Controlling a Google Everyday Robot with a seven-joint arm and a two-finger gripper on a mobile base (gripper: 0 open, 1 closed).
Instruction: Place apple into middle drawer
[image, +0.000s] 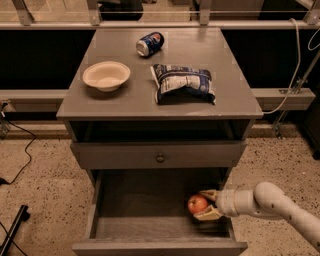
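Observation:
The apple (197, 204) is small, round and red-orange. It sits low inside the open middle drawer (135, 227), near the right wall. My gripper (202, 204) reaches into the drawer from the right on a white arm (265, 202). Its two tan fingers (208, 193) are open around the apple, above and below. I cannot tell whether the apple touches the drawer's plank floor.
Above the open drawer is a shut grey drawer front with a small knob (160, 158). On the cabinet top (235, 100) are a cream bowl (106, 75), a blue soda can (150, 43) on its side and a chip bag (184, 83). Cables lie on the floor at left.

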